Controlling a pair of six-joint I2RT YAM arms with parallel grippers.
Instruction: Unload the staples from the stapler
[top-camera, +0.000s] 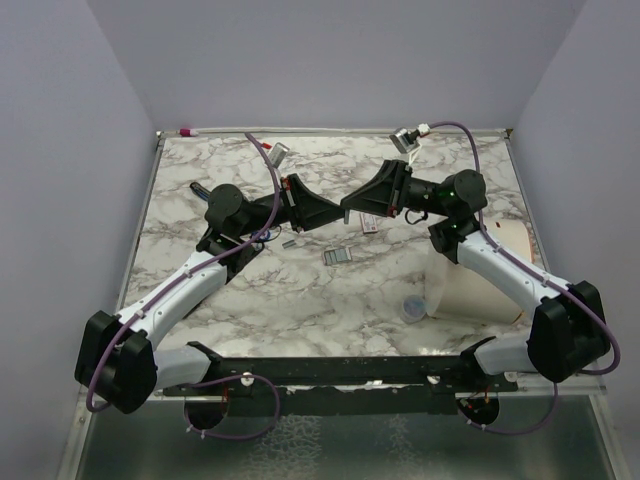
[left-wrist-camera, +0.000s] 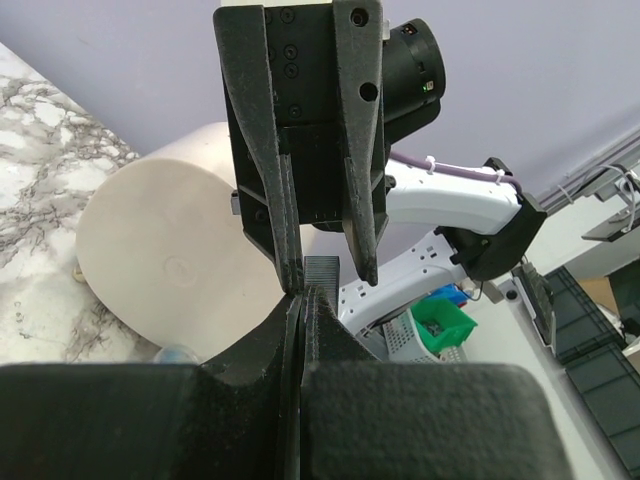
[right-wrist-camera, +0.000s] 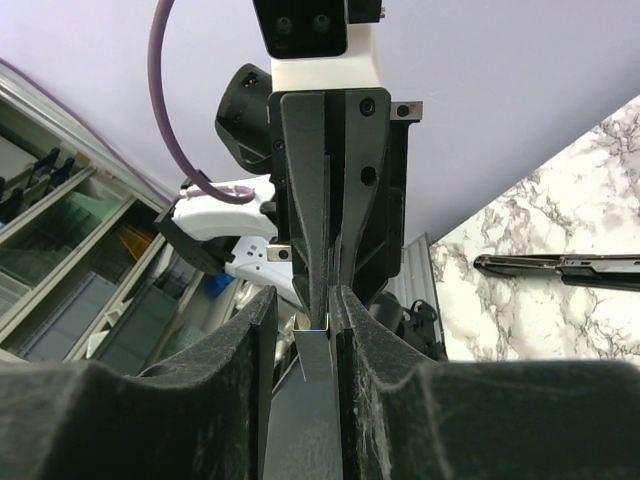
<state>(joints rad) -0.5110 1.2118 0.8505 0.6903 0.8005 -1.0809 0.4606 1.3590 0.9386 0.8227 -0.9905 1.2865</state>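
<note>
**Strip of staples held in mid-air between two claws**

Nearest the lens, in the right wrist view: the black padded fingers (right-wrist-camera: 230, 400) of the right claw (right-wrist-camera: 306, 300), set narrow but part open around the strip of staples, with a silvery metal part of it showing in the slim gap between the pads. Just beyond, tip to tip with it, the left claw (right-wrist-camera: 328, 292), pressed fully together, its tips right at the strip's far end. Cannot tell whether anything thin is nipped between those tips.

From the left wrist, the same meeting the other way round: a ridged grey end of the strip just above the shut left tips and between the two right fingers.

From above: both arms reaching to the middle of the marble table (top-camera: 300, 315), claws meeting there, strip up off the surface and almost hidden by the fingertips.

Down on the marble:
- Just near of the right claw, a small white piece (top-camera: 368, 225) with pink-red marks.
- Nearer again, toward the middle, small grey pieces (top-camera: 337, 256), too small to identify.
- Left of those, a tiny dark bit (top-camera: 290, 240).
- At the left, by the left arm, a dark pen (top-camera: 200, 187).
- At the right, a cream-white roll (top-camera: 480, 285), with a clear cup (top-camera: 411, 306) just left of it.
- Far left, a small silvery object (top-camera: 277, 152).
</note>
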